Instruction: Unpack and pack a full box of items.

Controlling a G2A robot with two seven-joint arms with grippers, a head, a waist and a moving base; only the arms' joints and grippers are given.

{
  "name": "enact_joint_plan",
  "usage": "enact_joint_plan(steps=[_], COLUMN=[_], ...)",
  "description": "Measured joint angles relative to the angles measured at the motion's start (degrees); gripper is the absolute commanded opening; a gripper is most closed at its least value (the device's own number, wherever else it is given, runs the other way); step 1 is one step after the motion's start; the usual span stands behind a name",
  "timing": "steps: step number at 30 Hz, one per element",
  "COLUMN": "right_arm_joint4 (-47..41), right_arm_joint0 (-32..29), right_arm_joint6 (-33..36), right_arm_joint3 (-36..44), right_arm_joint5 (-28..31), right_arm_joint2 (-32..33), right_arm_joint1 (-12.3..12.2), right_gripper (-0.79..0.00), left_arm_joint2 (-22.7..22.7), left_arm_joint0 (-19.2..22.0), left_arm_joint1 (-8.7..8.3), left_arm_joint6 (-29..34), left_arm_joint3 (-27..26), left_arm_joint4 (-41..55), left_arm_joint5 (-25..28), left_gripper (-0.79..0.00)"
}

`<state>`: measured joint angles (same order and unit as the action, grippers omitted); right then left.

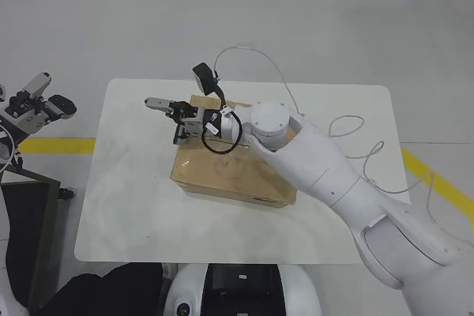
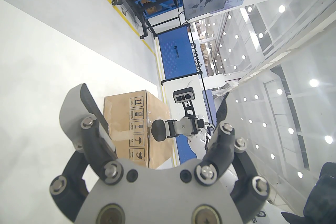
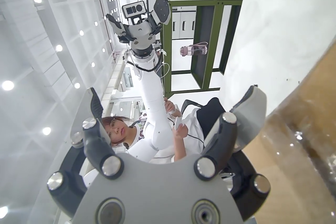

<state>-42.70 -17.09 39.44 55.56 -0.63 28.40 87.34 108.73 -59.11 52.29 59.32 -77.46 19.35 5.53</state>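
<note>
White table [image 1: 142, 221]; yellow floor tape [image 1: 55, 145] runs off at its 9 and 3 o'clock. A pink bottle [image 3: 194, 50] sits in a green rack [image 3: 210, 33].

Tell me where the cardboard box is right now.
In the top view the cardboard box lies on the white table, toward its far middle, under the right arm, whose open claw hangs at the box's far left corner.

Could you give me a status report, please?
Left gripper open, off table. Right gripper open, at box edge. Box shut, taped. Right arm across it.
</note>
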Motion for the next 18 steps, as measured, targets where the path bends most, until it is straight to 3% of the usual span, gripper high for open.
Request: enact_joint_plan(steps=[8, 18], right_arm_joint4=[1.4, 4.4], right_arm_joint0=[-0.9, -3.1], right_arm_joint6=[2.1, 3.8], right_arm_joint3=[-3.4, -1.8], right_arm_joint5=[0.1, -0.9], right_arm_joint2=[1.2, 5.5], right_arm_joint1=[1.0, 0.0], right_gripper=[0.0, 0.0], left_arm_joint2=[0.0, 0.0], left_arm_joint0=[0.0, 0.0], left_arm_joint1=[0.0, 0.0], left_arm_joint6=[0.0, 0.0], left_arm_joint3=[0.0, 0.0], left_arm_joint4=[0.0, 0.0], left_arm_joint5=[0.0, 0.0], left_gripper=[0.0, 0.0])
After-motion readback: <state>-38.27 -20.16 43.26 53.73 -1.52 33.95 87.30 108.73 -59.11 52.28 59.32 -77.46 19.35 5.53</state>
